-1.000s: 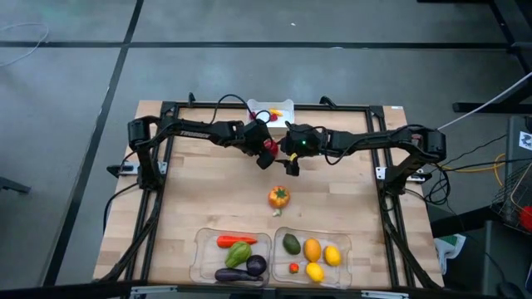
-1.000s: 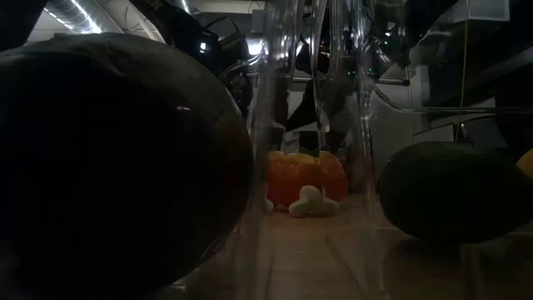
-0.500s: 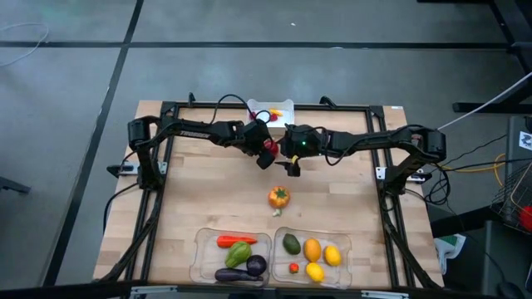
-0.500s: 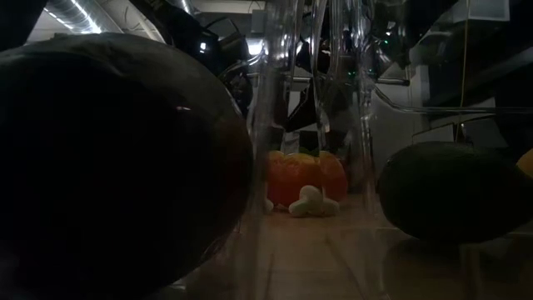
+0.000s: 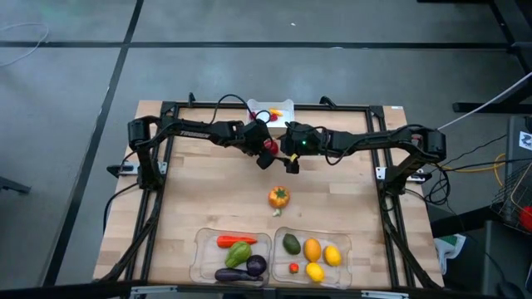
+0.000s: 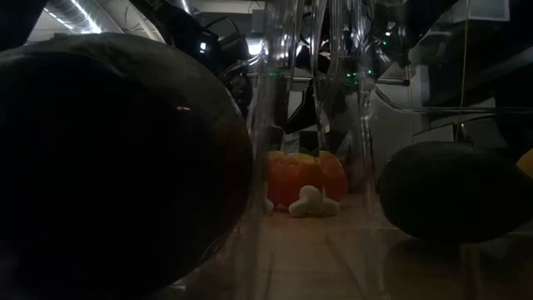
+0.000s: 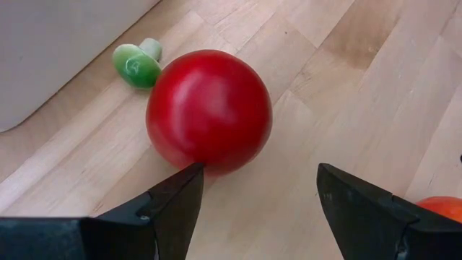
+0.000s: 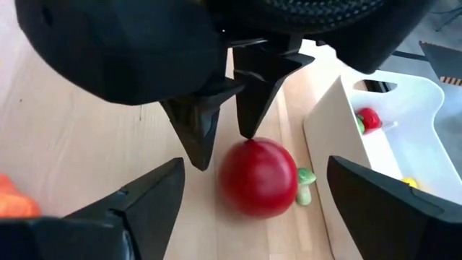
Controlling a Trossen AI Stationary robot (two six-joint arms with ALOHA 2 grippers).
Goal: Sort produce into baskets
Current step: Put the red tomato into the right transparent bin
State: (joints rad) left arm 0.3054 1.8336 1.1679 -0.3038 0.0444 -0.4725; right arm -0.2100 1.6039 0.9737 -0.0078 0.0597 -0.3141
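Observation:
A red apple (image 7: pixel 209 110) rests on the wooden table next to a small green piece (image 7: pixel 137 63) and the white bin (image 8: pixel 375 137). My left gripper (image 7: pixel 258 173) is open and points down at the apple, one fingertip at its edge and the other beside it. My right gripper (image 8: pixel 254 170) is open, close by on the apple's right (image 5: pixel 270 148), and faces it. An orange pepper (image 5: pixel 278 197) and a small white piece (image 5: pixel 277 212) lie mid-table. Two clear trays (image 5: pixel 204 249) (image 5: pixel 345 245) at the near edge hold produce. My left gripper comes at the apple from above with its fingers open. One fingertip (image 7: pixel 189 177) stands at the apple's rim (image 7: pixel 206 160); I cannot tell whether it touches. The other fingertip (image 7: pixel 332 180) is clear of it. The apple sits on the table.
The white bin (image 5: pixel 272 110) at the far edge holds small red and yellow pieces. The left tray holds a carrot (image 5: pixel 235 241), a green pepper and an eggplant; the right tray holds lemons (image 5: pixel 332 255) and other fruit. Bare wood lies at either side of the pepper.

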